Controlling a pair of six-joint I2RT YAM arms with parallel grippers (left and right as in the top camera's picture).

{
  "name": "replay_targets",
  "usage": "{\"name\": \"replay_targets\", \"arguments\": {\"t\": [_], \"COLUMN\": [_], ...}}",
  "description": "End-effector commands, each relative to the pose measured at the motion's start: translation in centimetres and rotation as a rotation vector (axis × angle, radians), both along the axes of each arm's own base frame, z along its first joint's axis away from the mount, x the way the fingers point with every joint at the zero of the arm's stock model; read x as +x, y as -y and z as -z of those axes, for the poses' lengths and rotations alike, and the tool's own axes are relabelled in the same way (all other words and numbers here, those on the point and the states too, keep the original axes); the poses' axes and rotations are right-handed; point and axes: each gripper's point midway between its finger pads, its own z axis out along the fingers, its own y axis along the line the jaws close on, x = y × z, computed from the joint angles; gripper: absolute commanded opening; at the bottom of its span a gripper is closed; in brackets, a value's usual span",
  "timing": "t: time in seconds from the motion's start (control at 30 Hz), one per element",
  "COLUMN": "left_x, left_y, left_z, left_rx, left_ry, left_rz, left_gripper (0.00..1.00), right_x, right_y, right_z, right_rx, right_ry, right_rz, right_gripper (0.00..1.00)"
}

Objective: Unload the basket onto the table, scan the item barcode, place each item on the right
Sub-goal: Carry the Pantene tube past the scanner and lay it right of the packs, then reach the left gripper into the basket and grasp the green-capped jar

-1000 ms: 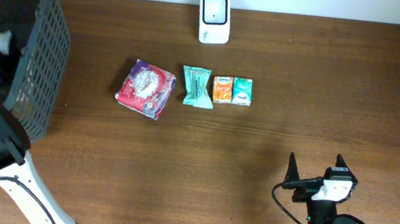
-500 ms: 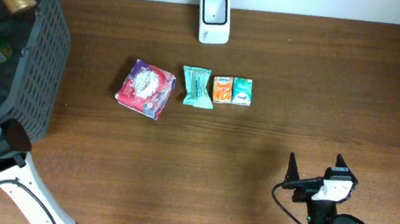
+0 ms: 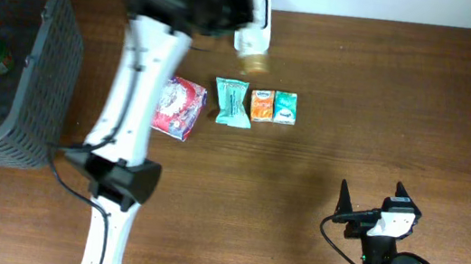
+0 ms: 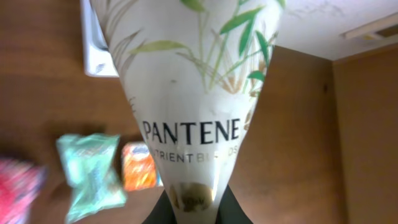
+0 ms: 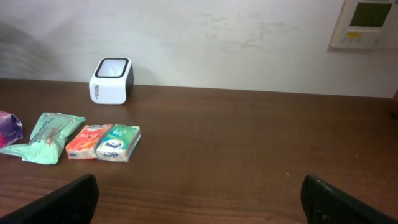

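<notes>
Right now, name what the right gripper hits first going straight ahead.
Nothing near: the right gripper faces bare table, the packets off to its left. Likely the back wall first, though depth is unclear.

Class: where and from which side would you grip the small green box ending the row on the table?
Probably from above, with fingers on the far and near ends of the green box. It lies flat, and the orange box sits close against one long side, leaving no finger room there.
</notes>
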Motion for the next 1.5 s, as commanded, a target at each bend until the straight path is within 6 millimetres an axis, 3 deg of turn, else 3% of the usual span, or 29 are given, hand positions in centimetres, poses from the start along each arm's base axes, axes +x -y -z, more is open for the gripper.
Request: {"name": "replay_targets", "arguments": {"t": [0.0,0.13,0.27,0.43,0.5,0.53,0.7,0.77,0.87,0.97,1.0,1.07,1.1,1.17,1.2,1.27,1.3,1.4,1.47], "left_x": [0.1,-0.6,-2.5,-3.5,-3.7,-3.8,-3.3,-2.5,-0.8,0.8,1.2,1.8,2.2,2.2,1.8,1.0,0.2,-2.6,-4.0], "left_y": [5.2,10.6,13.0,14.2,14.5,14.7,14.5,14.0,12.1,5.8,2.9,-3.1,-8.6,-16.2,-23.9,-30.9,-34.3,-42.3,-45.9], "left_z": [3.6,11.5,17.6,19.8,20.0,20.0,19.3,17.5,11.2,2.7,-0.3,-4.2,-6.5,-8.4,-9.2,-8.8,-7.9,-4.1,-1.7], "left_rx": [0.067,0.059,0.081,0.076,0.076,0.080,0.070,0.048,0.025,0.067,0.082,0.108,0.146,0.204,0.283,0.377,0.418,0.494,0.504], "left_ry": [0.034,-0.003,-0.028,-0.019,-0.018,-0.016,0.003,0.028,0.166,0.326,0.378,0.435,0.462,0.472,0.469,0.432,0.387,0.210,0.119], "left_rz": [0.003,0.055,0.104,0.130,0.136,0.137,0.131,0.148,0.218,0.194,0.162,0.046,-0.067,-0.229,-0.381,-0.501,-0.562,-0.722,-0.781], "left_gripper": [0.03,0.05,0.11,0.18,0.22,0.30,0.31,0.31,0.38,0.42,0.44,0.49,0.50,0.53,0.59,0.66,0.74,0.89,0.91], "right_x": [0.0,0.0,0.0,0.0,0.0,0.0,0.0,0.0,0.0,0.0,0.0,0.0,0.0,0.0,0.0,0.0,0.0,0.0,0.0], "right_y": [0.2,0.2,0.2,0.2,0.2,0.2,0.2,0.2,0.2,0.2,0.2,0.2,0.2,0.2,0.2,0.2,0.2,0.2,0.2], "right_z": [0.4,0.4,0.4,0.4,0.4,0.4,0.4,0.4,0.4,0.4,0.4,0.4,0.4,0.4,0.4,0.4,0.4,0.4,0.4], "right_rx": [0.010,0.010,0.010,0.010,0.010,0.010,0.010,0.010,0.010,0.010,0.010,0.010,0.010,0.010,0.010,0.010,0.010,0.010,0.010], "right_ry": [-0.006,-0.005,-0.005,-0.005,-0.005,-0.005,-0.005,-0.005,-0.005,-0.005,-0.005,-0.005,-0.005,-0.006,-0.006,-0.005,-0.005,-0.006,-0.005], "right_rz": [0.010,0.010,0.010,0.010,0.010,0.010,0.010,0.010,0.010,0.010,0.010,0.010,0.010,0.010,0.010,0.010,0.010,0.010,0.010], "right_gripper": [0.99,0.99,0.99,0.99,0.99,0.99,0.99,0.99,0.99,0.99,0.99,0.99,0.99,0.99,0.99,0.99,0.99,0.99,0.99]}}
